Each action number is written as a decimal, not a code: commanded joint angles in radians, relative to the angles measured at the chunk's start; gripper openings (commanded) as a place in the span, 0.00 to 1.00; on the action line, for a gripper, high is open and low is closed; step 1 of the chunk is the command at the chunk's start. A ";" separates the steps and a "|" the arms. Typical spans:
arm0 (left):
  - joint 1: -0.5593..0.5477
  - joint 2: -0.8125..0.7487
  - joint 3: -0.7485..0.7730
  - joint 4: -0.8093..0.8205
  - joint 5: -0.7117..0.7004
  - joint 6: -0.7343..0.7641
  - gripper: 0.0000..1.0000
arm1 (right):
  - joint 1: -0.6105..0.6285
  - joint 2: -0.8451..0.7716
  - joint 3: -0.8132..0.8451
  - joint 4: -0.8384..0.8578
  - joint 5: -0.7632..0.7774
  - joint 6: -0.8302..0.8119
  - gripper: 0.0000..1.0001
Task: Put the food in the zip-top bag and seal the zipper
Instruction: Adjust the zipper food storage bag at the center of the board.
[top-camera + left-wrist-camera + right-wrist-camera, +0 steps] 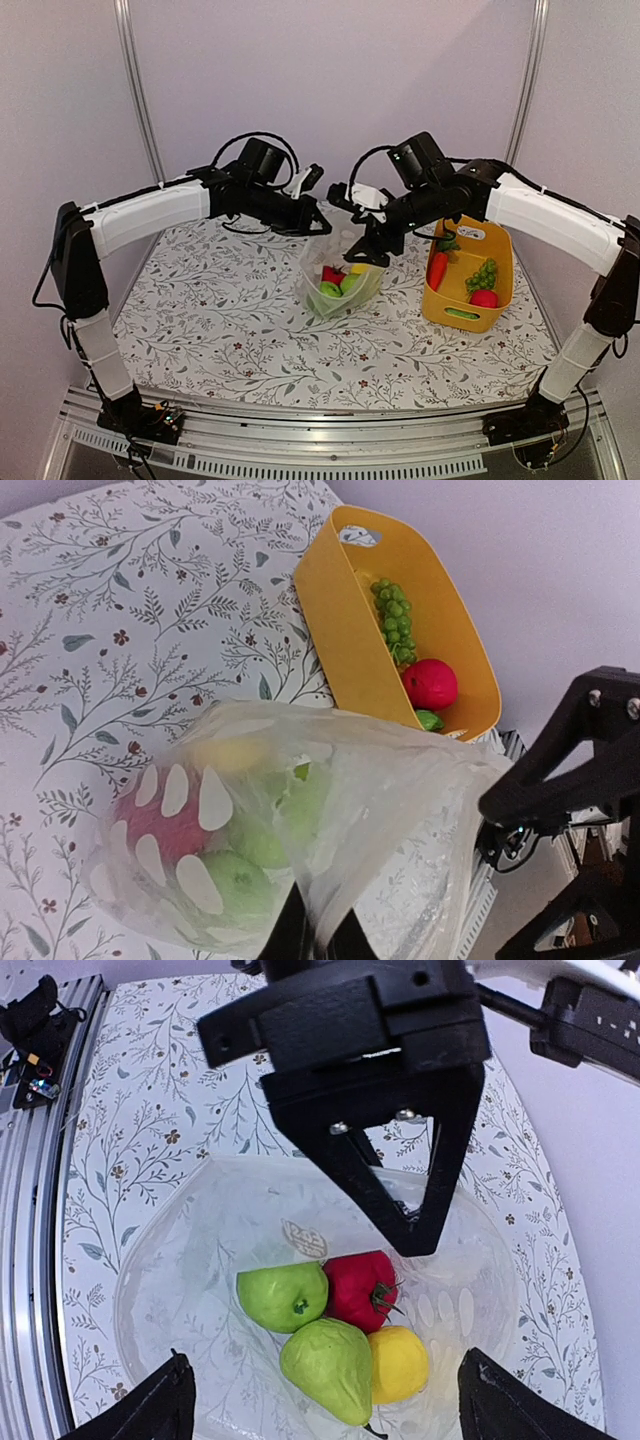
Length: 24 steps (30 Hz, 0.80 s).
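The zip-top bag [340,282], clear with white dots, stands open-mouthed mid-table. In it lie a green apple [283,1295], a red fruit [360,1288], a green pear-shaped fruit [330,1365] and a yellow lemon [398,1363]. My left gripper [318,228] is shut on the bag's far-left rim and holds it up; in the left wrist view the film [330,810] runs down between its jaws. My right gripper [323,1360] hangs open just over the bag's mouth, holding nothing. The zipper is too faint to pick out.
A yellow bin [498,262] stands right of the bag. It holds a carrot [437,268], green grapes [482,275], a red round fruit [484,298] and a green piece [460,313]. The floral cloth [220,320] covers the table.
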State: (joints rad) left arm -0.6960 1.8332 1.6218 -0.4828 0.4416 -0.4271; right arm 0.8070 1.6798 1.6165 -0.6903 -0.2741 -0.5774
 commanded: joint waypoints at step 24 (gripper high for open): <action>0.012 0.011 0.060 -0.137 -0.027 0.092 0.17 | 0.257 0.068 -0.130 -0.057 0.327 -0.272 0.26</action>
State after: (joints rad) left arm -0.6952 1.8538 1.7081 -0.5953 0.4324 -0.3695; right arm 1.0542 1.7283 1.4860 -0.7807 -0.0174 -0.8337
